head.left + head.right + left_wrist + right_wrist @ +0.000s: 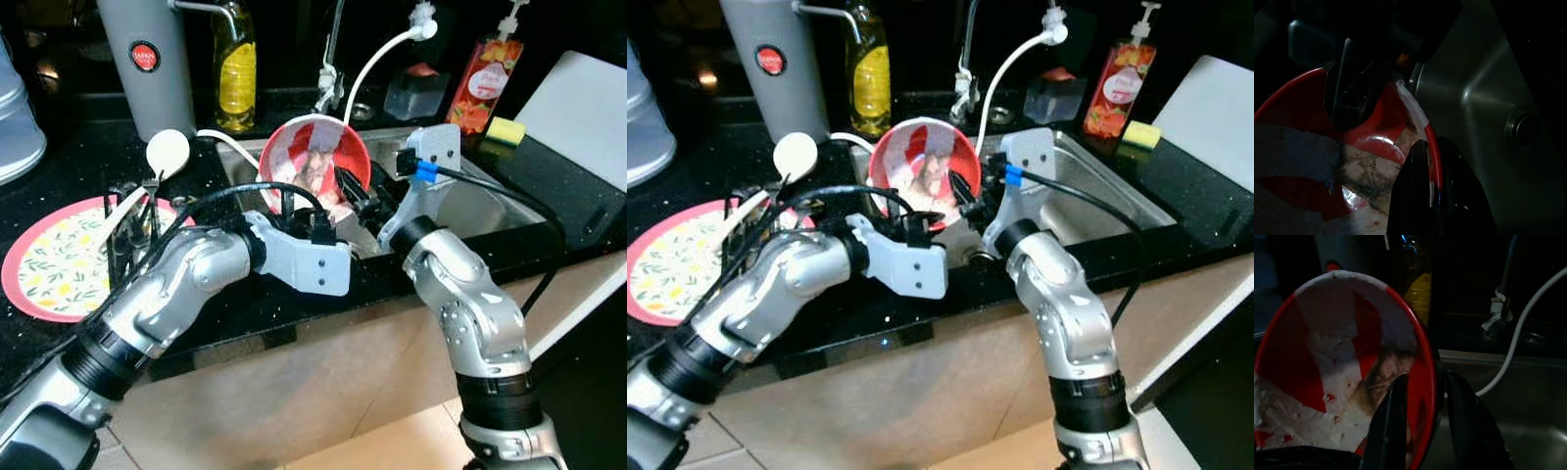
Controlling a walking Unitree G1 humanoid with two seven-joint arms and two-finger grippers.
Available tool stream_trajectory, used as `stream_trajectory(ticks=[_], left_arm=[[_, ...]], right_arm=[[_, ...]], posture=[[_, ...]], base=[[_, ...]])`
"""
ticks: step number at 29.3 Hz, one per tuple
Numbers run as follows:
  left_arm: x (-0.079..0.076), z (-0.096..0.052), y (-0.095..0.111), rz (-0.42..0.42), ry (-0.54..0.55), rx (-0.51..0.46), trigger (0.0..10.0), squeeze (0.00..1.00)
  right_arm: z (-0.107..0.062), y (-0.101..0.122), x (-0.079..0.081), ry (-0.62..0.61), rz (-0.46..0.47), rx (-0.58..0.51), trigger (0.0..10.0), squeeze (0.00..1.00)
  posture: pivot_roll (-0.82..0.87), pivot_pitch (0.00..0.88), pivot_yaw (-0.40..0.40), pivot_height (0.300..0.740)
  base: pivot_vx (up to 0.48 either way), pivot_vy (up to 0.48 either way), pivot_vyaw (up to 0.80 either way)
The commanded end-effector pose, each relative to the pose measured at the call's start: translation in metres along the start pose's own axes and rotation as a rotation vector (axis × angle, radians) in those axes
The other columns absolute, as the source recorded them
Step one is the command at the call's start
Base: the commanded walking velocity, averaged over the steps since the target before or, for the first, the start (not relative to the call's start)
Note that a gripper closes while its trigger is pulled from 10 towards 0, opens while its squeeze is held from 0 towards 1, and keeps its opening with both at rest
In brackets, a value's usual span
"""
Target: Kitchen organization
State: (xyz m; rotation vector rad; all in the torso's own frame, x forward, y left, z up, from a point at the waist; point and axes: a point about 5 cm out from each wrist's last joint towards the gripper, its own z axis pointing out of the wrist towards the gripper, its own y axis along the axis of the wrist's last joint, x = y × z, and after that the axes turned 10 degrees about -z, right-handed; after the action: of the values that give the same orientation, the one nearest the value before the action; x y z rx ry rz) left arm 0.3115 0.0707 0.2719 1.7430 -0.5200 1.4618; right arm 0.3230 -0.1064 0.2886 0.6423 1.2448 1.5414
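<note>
A red bowl (313, 162) with white patches and dirty smears is held tilted on edge over the steel sink (490, 206). My left gripper (291, 208) is shut on its lower rim; in the left wrist view its fingers (1413, 196) straddle the red rim (1434, 161). From the right, my right gripper (350, 191) is shut on the bowl's right rim. In the right wrist view, one finger (1391, 431) lies inside the bowl (1327, 357) and the other outside it.
A pink floral plate (59, 264) lies on the black counter at left, and a white ladle stands head up among black rack wires. Behind stand a grey flask (147, 59), oil bottle (235, 73), faucet hose (377, 64), soap bottle (485, 83) and sponge (506, 129).
</note>
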Motion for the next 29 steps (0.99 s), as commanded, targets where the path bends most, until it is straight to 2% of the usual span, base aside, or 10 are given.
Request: stream_trajectory(ticks=[1,9,10,18,20,21,22,23,26,29], left_arm=[[0.007,0.001,0.015,0.060,0.031,-0.084,10.0,0.00],[0.007,0.002,0.014,0.105,0.053,-0.091,10.0,0.00],[0.007,0.003,0.014,0.100,0.055,-0.096,10.0,1.00],[0.013,0.006,0.021,0.041,0.103,-0.137,10.0,1.00],[0.016,0.003,0.023,0.002,0.124,-0.151,10.0,0.00],[0.017,0.002,0.024,-0.009,0.124,-0.160,10.0,0.00],[0.020,0.000,0.025,-0.056,0.142,-0.176,10.0,0.00],[0.020,0.000,0.025,-0.056,0.142,-0.176,10.0,0.00],[0.035,-0.012,0.025,-0.286,0.204,-0.217,10.0,0.00],[0.045,-0.019,0.022,-0.414,0.265,-0.231,10.0,0.00]], right_arm=[[-0.002,-0.019,-0.006,-0.022,-0.011,0.106,0.0,0.00],[-0.001,-0.024,-0.011,-0.074,0.001,0.145,0.0,0.00],[0.000,-0.024,-0.011,-0.078,-0.002,0.149,0.0,0.00],[0.001,-0.022,-0.006,-0.072,0.008,0.139,0.0,0.00],[0.002,-0.021,-0.007,-0.081,0.011,0.134,0.0,0.00],[0.002,-0.021,-0.007,-0.084,0.013,0.132,0.0,0.00],[0.003,-0.021,-0.009,-0.096,0.011,0.133,10.0,0.00],[0.003,-0.021,-0.009,-0.096,0.011,0.133,10.0,0.00],[0.008,-0.021,-0.025,-0.171,-0.014,0.120,10.0,0.00],[0.012,-0.023,-0.037,-0.222,-0.027,0.124,10.0,0.00]], posture=[[-0.10,0.078,-0.081,0.740],[-0.10,0.080,-0.086,0.740],[-0.10,0.080,-0.086,0.740],[-0.10,0.081,-0.085,0.740],[-0.10,0.082,-0.084,0.740],[-0.10,0.082,-0.084,0.740],[-0.10,0.084,-0.081,0.740],[-0.10,0.084,-0.081,0.740],[-0.10,0.088,-0.077,0.740],[-0.09,0.093,-0.074,0.740]], base=[[0.000,0.000,0.00],[0.000,0.000,0.00],[0.000,0.000,0.00],[0.000,0.000,0.00],[0.000,0.000,0.00],[0.000,0.000,0.00],[0.000,0.000,0.00],[0.000,0.000,0.00],[0.000,0.000,0.00],[0.000,0.000,0.00]])
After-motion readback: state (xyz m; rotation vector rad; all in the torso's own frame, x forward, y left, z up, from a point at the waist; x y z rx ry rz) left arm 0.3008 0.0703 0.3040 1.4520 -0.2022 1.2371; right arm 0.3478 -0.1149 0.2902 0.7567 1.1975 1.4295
